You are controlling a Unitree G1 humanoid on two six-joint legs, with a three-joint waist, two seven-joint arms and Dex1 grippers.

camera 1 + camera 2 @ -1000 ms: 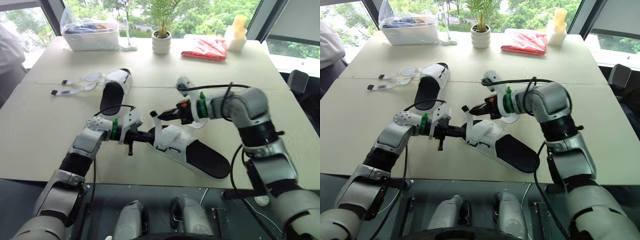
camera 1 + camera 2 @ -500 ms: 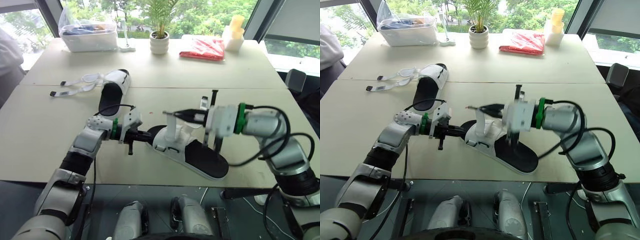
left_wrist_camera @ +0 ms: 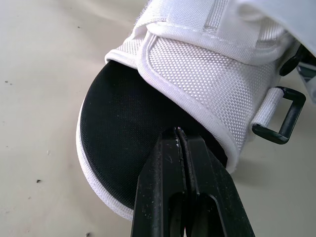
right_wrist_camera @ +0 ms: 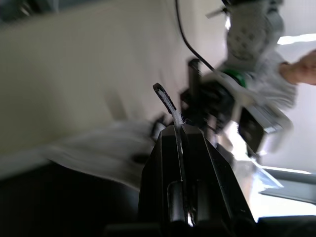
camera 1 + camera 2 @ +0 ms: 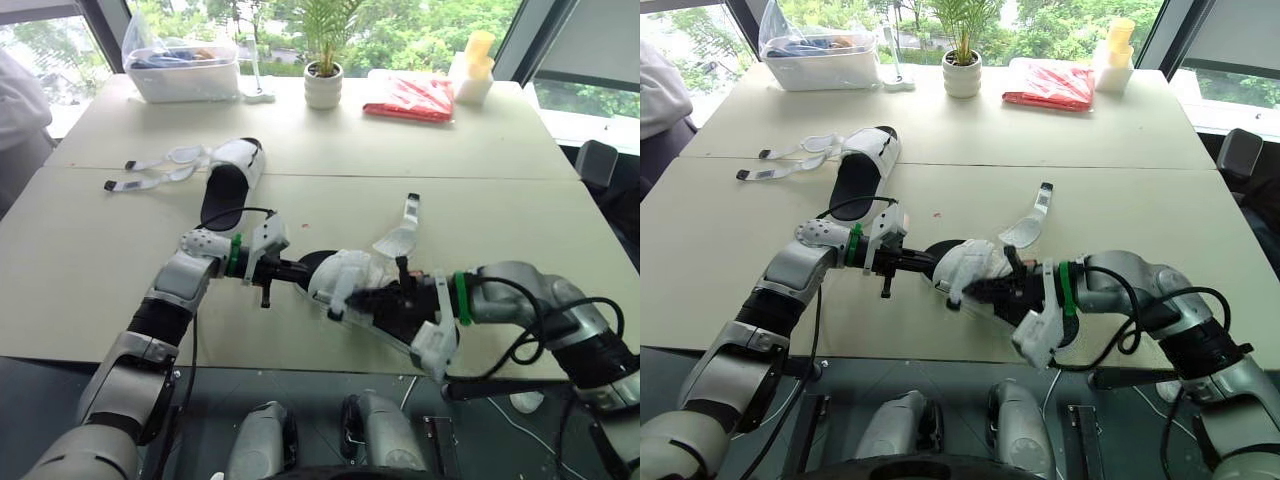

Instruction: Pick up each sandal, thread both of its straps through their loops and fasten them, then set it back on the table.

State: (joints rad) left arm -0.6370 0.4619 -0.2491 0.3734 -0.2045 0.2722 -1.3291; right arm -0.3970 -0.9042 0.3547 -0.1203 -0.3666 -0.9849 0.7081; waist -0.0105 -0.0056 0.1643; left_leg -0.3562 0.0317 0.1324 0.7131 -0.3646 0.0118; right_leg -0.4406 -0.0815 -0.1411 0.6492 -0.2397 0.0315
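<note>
place: office-like meeting room | evidence: joined pale tables (image 5: pixel 480 200); wide windows (image 5: pixel 420 20) onto trees; potted plant (image 5: pixel 323 62); bin (image 5: pixel 185 78); chair (image 5: pixel 597 160)

My silver-grey segmented arms (image 5: pixel 175 290) (image 5: pixel 525 290), ringed green at the wrists and trailed by looping black cables (image 5: pixel 237 211), end in black two-finger grippers (image 3: pixel 177 132) (image 4: pixel 177 126).

1. The left gripper (image 3: pixel 177 132) has its two black fingers (image 3: pixel 160 190) pressed flat together, tips resting on the sandal (image 3: pixel 197 69).
2. The tips meet the black footbed (image 3: pixel 118 118) right where the white mesh upper (image 3: pixel 207 74) begins, just ahead of them.
3. A white strap (image 3: pixel 232 24) crosses the upper farther beyond the tips.
4. A black rectangular loop (image 3: pixel 281 118) hangs from a white tab on the sandal's edge, off to one side of the fingers.
5. The sandal's rounded, white-rimmed end lies on the beige table (image 3: pixel 44 59).
</note>
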